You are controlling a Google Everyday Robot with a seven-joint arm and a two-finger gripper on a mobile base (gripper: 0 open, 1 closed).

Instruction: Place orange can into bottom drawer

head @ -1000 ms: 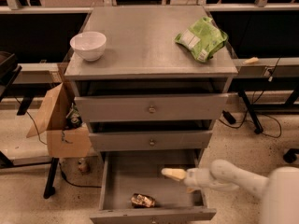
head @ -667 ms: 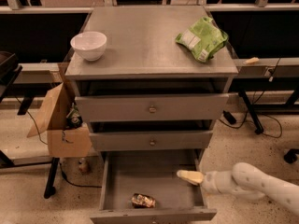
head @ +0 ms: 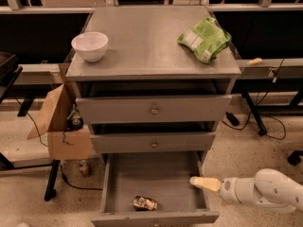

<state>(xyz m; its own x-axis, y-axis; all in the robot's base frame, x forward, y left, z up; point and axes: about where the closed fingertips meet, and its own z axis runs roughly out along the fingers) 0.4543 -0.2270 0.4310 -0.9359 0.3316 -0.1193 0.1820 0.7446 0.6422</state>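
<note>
Claw [head: 198,181] right of orange can [head: 145,203], apart

The arm [head: 265,190] behind the gripper [head: 204,183], beside the bottom drawer [head: 151,176], is cut off. Markings on the orange can [head: 145,203] inside are unreadable.

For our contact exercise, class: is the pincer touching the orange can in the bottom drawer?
Apart. The camera view shows the pincer at the right side of the bottom drawer, the orange can lying near its front, with bare grey floor between them.
</note>
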